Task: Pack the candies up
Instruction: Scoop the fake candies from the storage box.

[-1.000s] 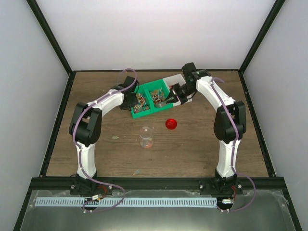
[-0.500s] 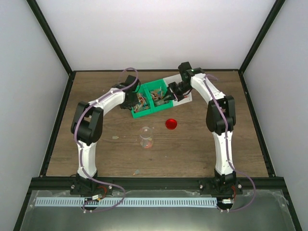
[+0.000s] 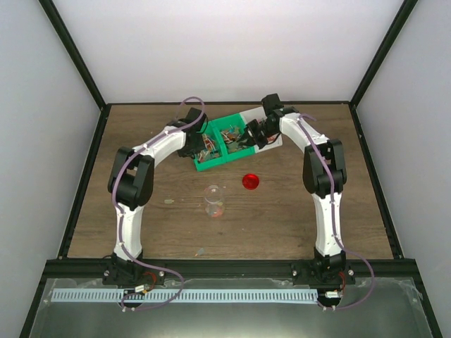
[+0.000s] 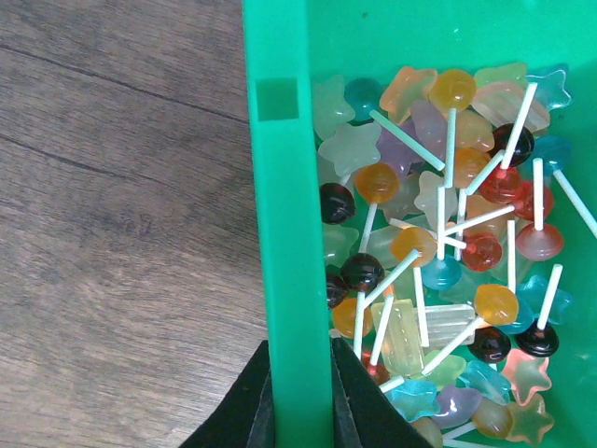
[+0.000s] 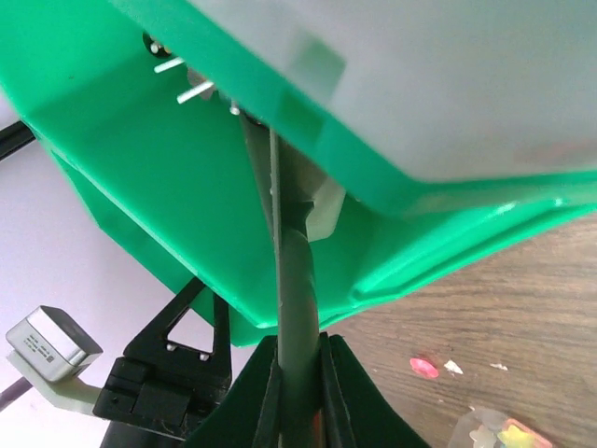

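Your left gripper point(image 4: 300, 378) is nearly shut, its two dark fingers pinching the left wall of the green bin point(image 4: 280, 233) from either side. Your right gripper point(image 5: 298, 373) is closed just as far on the grey-green handle of a scoop that reaches into the bin. The bin rests on the wooden table point(image 4: 112, 233), held steady by the left gripper alone. The candies point(image 4: 438, 261), round and star-shaped sweets on white sticks in mixed colours, lie heaped in the compartment just beside the left fingers. The step looks like scooping candies from the bin for the clear jar point(image 3: 213, 201), which stands open nearer the arm bases with the red lid point(image 3: 250, 182) just beside it. Keep the left wrist still while the right moves the scoop, so the thin wall doesn't twist out of the pinch. Bring the loaded scoop over the jar's mouth before tilting, and tilt slowly: the sticks are tangled and could come out in a clump. One pink piece point(image 5: 423, 367) lies loose on the table.
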Robot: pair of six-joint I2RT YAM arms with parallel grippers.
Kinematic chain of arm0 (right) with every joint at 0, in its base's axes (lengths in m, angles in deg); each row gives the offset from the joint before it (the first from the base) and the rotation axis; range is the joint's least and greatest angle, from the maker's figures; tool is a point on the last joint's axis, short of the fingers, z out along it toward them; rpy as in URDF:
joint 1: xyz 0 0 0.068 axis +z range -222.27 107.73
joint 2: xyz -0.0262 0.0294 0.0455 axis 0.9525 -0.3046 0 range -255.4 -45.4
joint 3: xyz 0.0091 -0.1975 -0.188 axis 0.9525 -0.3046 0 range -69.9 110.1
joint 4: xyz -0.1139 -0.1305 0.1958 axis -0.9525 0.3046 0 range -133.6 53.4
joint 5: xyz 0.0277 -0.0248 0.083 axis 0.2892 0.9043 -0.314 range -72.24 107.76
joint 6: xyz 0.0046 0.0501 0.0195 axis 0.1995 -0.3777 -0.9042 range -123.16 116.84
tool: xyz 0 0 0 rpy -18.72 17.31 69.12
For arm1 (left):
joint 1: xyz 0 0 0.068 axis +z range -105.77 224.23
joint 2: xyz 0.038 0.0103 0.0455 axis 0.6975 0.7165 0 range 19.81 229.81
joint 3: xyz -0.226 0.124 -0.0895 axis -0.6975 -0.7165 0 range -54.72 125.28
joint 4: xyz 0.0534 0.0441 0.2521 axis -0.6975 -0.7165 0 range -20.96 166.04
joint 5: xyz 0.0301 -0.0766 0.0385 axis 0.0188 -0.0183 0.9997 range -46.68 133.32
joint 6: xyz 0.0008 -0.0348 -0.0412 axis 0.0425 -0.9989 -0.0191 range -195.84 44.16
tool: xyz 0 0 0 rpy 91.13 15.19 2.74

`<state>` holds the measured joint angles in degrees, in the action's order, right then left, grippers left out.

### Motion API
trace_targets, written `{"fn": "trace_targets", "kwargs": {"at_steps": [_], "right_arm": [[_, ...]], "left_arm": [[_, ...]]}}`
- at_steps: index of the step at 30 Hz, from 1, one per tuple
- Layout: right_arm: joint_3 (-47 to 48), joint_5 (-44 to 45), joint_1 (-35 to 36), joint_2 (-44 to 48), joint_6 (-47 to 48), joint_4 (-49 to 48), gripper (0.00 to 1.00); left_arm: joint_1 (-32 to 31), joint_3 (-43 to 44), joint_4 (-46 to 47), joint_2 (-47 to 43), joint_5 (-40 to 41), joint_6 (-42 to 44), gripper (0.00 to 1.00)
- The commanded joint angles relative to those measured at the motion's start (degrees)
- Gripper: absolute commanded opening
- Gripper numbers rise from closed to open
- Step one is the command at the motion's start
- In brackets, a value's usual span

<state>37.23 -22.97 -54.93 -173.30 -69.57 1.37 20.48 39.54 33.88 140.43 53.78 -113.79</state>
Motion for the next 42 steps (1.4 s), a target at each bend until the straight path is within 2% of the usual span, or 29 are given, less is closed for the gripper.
{"fn": "trace_targets", "kwargs": {"at_steps": [1, 5, 8, 13, 18, 21, 25, 31, 34, 37, 42], "right_arm": [[1.9, 4.0, 0.9, 0.5, -1.8, 17.6, 0.01], [0.0, 4.1, 1.1, 6.2, -4.0, 18.9, 0.01], [-2.4, 2.4, 1.1, 6.1, -3.3, 19.1, 0.01], [-3.3, 1.6, 1.0, -0.6, -0.6, 18.7, 0.01], [1.0, -0.1, 0.7, -9.2, 0.6, 15.7, 0.01], [0.6, -1.1, 0.6, -11.4, 1.3, 6.6, 0.01], [-4.9, -1.8, 0.6, -9.9, 2.1, -4.4, 0.01], [-23.7, -10.0, 0.2, -3.0, -1.6, -39.6, 0.01], [-28.6, -13.2, 0.0, -2.6, -2.8, -50.6, 0.01], [-29.4, -15.7, 0.0, -2.3, -0.3, -57.5, 0.01], [-30.2, -17.8, 0.0, -0.3, 3.1, -61.1, 0.01]], "left_arm": [[-2.2, -0.9, -0.2, 4.4, -4.5, -0.4, 0.04], [-2.2, -1.4, 0.4, 4.0, -4.1, -0.8, 0.04], [-2.2, -1.4, 0.6, 4.1, -4.5, -0.9, 0.04], [-2.2, -1.3, 0.4, 4.8, -5.8, -1.1, 0.04], [-2.3, -1.1, -0.5, 5.5, -6.3, -0.5, 0.04], [-2.4, -0.9, -0.9, 6.5, -8.6, 1.0, 0.04], [-2.9, 0.3, -2.1, 8.4, -10.9, 2.3, 0.04], [-3.1, 0.9, -1.6, 8.6, -11.5, 2.5, 0.04], [-3.1, 0.9, -1.3, 8.3, -11.9, 2.0, 0.04], [-3.0, 0.1, -0.2, 7.5, -13.1, 1.0, 0.04], [-2.8, 0.9, 0.3, 7.5, -16.7, -1.2, 0.04]]}}
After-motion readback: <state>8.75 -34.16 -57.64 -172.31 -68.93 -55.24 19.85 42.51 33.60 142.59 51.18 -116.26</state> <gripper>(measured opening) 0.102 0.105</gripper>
